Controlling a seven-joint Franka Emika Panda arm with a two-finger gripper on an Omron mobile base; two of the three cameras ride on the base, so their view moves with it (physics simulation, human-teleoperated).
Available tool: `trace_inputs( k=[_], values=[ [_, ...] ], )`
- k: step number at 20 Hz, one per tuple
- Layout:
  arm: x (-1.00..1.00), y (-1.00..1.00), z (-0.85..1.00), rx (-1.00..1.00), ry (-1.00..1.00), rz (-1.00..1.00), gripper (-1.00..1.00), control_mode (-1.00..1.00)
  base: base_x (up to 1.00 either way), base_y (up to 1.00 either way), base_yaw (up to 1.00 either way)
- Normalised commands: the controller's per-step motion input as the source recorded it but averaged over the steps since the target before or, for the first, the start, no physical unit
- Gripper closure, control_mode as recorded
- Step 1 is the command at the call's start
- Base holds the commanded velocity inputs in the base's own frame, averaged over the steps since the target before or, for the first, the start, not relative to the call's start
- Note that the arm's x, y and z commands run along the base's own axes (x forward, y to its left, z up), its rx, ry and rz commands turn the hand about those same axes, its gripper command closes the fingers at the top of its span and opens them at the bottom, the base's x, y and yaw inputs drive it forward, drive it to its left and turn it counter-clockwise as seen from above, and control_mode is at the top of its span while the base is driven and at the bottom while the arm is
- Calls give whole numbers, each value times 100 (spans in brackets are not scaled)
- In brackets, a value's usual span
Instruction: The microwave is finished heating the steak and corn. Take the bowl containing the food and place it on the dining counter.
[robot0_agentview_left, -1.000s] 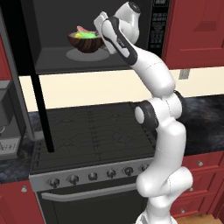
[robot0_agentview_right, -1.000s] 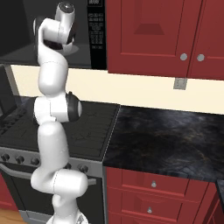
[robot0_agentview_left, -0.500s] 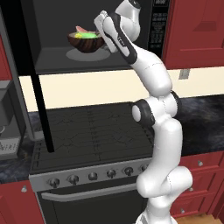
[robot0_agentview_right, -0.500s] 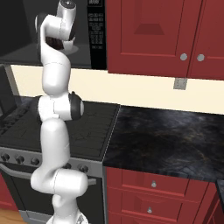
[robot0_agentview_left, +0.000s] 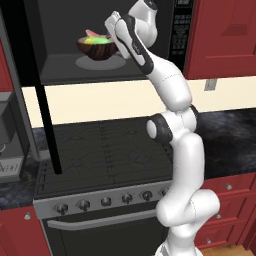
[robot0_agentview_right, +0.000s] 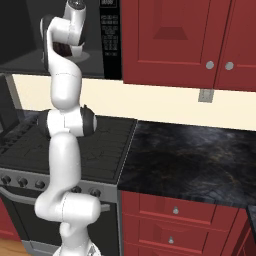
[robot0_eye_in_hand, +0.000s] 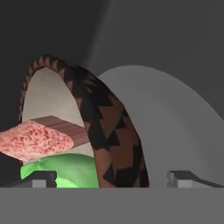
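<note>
Dark finger tips standing wide apart at the bottom of the hand view, bracketing the near wall of the bowl with the rim running up between them; not yet pinching, gripping nothing. Seen from the left base, gripper reaching into the microwave cavity, hovering just beside the right rim of the bowl; contact impossible to judge from there.

Resting on the round white turntable inside the grey interior, bowl sitting upright in the room though appearing tipped sideways in the rolled hand view. Holding the steak, a pinkish-red slab lying against the pale inner wall, and the corn, bright green, tucked just below the meat and touching it. Showing again from the left base as a pink sliver and a green patch above the rim.

Swinging open to the left, microwave door hanging over the black stove with its row of knobs. Stretching to the right of the stove, glossy black speckled surface lying under red cabinets, with red drawers beneath and a cream wall behind.
</note>
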Motion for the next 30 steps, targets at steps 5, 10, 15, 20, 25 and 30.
trace_inputs(
  k=[5, 10, 15, 20, 25, 30],
  values=[
    [0, 13, -29, -2, 0, 0, 100, -100, 0, 0, 0],
    [0, 0, 0, 0, 0, 0, 100, -100, 0, 0, 0],
    [-16, -4, 0, 0, 0, 0, 100, -100, 0, 0, 0],
    [-39, -10, -4, 0, 0, 0, 100, -100, 0, 0, 0],
    [-51, -17, -16, 0, 0, 0, 100, -100, 0, 0, 0],
    [-65, -30, -63, 0, -3, 0, 100, -100, 0, 0, 0]
  ],
)
